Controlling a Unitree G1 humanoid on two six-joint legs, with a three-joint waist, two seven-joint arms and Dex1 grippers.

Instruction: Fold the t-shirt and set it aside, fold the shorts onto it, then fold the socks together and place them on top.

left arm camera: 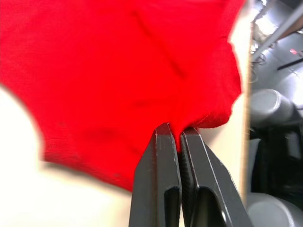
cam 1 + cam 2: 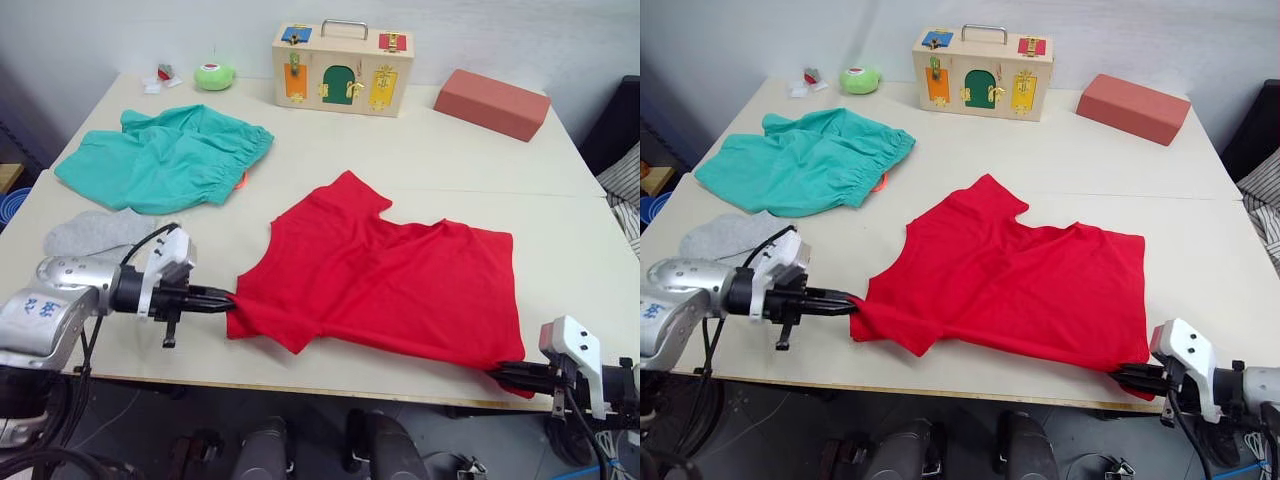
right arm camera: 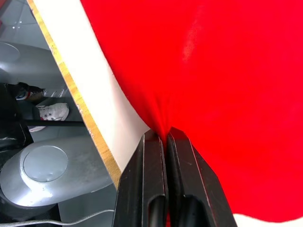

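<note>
- While both grippers pinch it, the t-shirt lies spread on the near half of the table, bright red, mostly flat with soft wrinkles across the middle, one short sleeve pointing toward the far side.
- Its right near corner is held just inside the table's front edge; its left near corner is drawn into a small bunched point.
- Shorts: teal-green, crumpled, on the far left of the table, gathered waistband facing the t-shirt, a bit of orange at its edge; apart from the shirt.
- Socks: light grey, flat, at the left edge just near of the shorts, partly behind the left arm.
- Left gripper: arm reaches in low and level from the left, jaws closed on the shirt's left near corner; left wrist view shows red cloth pinched between the black fingers.
- Right gripper: sits at the front edge on the right, level, jaws clamped on the shirt's right near corner.
- Far side: wooden latch box, salmon-red block, small green round object.
</note>
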